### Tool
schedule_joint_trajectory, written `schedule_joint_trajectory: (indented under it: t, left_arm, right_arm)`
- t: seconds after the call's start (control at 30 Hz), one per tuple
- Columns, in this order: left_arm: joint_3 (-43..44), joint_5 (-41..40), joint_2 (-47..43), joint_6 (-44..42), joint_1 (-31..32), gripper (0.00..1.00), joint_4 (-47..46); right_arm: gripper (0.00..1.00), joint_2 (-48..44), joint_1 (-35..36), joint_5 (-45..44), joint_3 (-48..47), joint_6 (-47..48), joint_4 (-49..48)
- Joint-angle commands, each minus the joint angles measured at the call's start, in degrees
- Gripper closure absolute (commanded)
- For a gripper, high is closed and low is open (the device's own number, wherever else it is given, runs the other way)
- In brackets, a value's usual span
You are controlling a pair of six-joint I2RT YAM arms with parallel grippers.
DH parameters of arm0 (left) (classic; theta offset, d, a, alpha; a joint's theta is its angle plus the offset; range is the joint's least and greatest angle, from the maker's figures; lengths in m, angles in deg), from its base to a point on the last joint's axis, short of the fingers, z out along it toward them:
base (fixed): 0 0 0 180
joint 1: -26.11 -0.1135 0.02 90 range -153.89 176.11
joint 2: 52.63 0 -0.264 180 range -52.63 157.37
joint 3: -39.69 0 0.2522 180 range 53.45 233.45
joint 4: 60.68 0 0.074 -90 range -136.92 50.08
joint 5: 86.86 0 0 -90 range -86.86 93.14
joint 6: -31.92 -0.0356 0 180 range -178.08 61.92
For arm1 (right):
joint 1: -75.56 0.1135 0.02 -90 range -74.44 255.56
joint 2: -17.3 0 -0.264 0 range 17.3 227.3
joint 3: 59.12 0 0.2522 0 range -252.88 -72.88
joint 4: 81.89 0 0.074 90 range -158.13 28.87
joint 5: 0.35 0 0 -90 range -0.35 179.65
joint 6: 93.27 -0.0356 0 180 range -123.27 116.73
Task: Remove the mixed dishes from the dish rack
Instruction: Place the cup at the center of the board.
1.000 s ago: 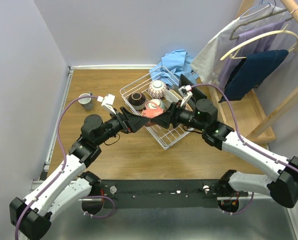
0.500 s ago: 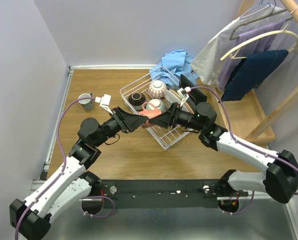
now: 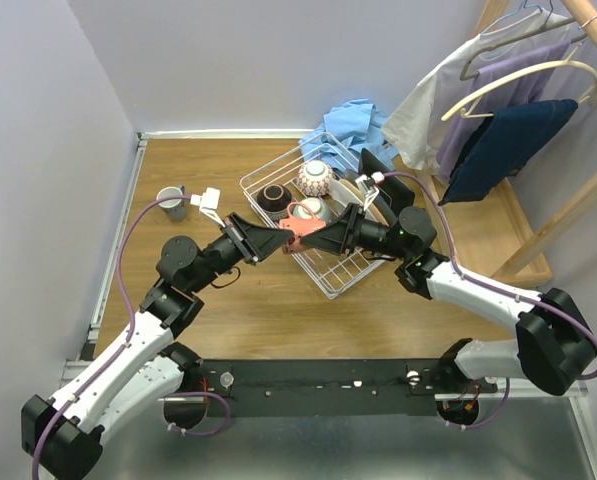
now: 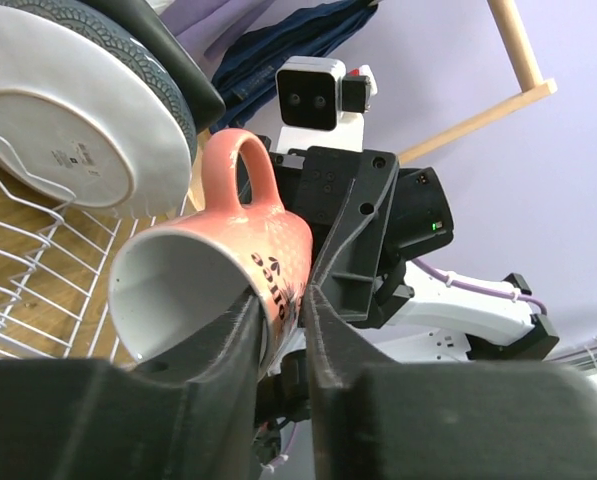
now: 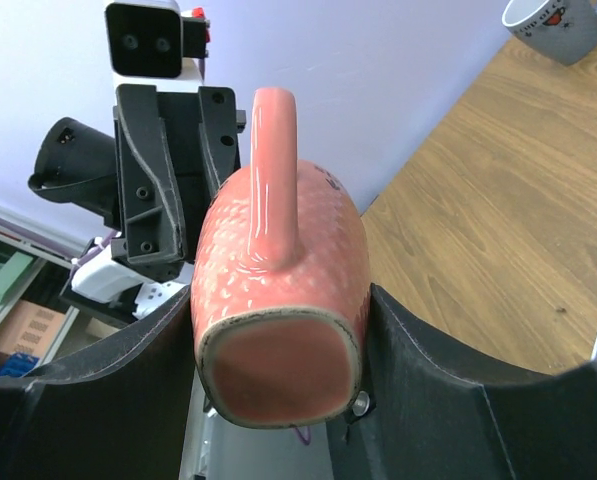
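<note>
Above the dish rack [image 3: 323, 272], left fingers [image 4: 178, 370] pinch the salmon mug [image 3: 298, 224] by its rim and right fingers [image 5: 428, 350] clamp its base. The mug lies horizontal, mouth toward the left fingers, handle up.

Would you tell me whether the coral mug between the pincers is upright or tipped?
Tipped sideways: the coral mug shows its mouth to the left wrist camera, its base to the right, handle upward.

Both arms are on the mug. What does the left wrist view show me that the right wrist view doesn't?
Only left wrist: the mug seen into its open mouth, the left gripper pinching its wall, plus a white plate standing in the dish rack.
Only right wrist: the mug's base sitting between the right gripper fingers, and a grey cup on the wooden table.
Both: the mug, handle up, with the other gripper behind it.
</note>
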Motion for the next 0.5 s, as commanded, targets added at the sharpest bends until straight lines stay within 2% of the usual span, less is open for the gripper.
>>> schedule_joint_trajectory:
  t: [0.0,0.07,0.1,0.17,0.2,0.23,0.33,0.37,0.43,0.47]
  left_arm:
    - [0.49,3.34,0.69,2.29,0.56,0.76,-7.44]
    - [0.58,3.69,1.30,2.81,0.56,0.80,-7.88]
    - [0.66,3.95,1.48,2.99,0.56,0.87,-8.58]
    - [0.84,4.39,2.01,3.34,0.56,0.93,-9.11]
    - [0.93,4.48,2.10,3.34,0.56,1.00,-9.37]
    - [1.10,4.31,2.19,3.17,0.56,1.00,-9.20]
    - [2.24,3.00,1.49,0.54,0.56,1.00,-6.22]
    - [3.38,1.95,0.87,-0.42,0.64,1.00,-4.90]
    - [4.53,0.62,0.43,-3.68,0.64,1.00,-0.51]
    - [5.75,-0.69,0.08,-4.90,0.56,1.00,1.07]
  right_arm:
    - [0.95,2.11,0.06,2.59,0.71,-0.41,-3.03]
    - [0.95,2.73,-0.03,3.03,0.71,-0.41,-3.38]
    - [0.95,2.73,0.06,3.21,0.71,-0.41,-3.55]
    - [0.95,3.26,-0.12,3.38,0.79,-0.23,-3.47]
    - [0.93,3.35,-0.12,3.30,0.79,-0.06,-3.29]
    - [0.91,3.35,-0.29,3.21,0.79,0.21,-3.03]
    - [0.76,2.82,-0.64,2.86,0.79,1.70,-0.84]
    - [0.63,2.56,-0.73,2.77,0.71,2.66,0.39]
    - [0.47,1.86,-0.91,2.94,0.27,4.07,1.97]
    - [0.34,1.50,-0.91,2.94,0.00,5.64,4.24]
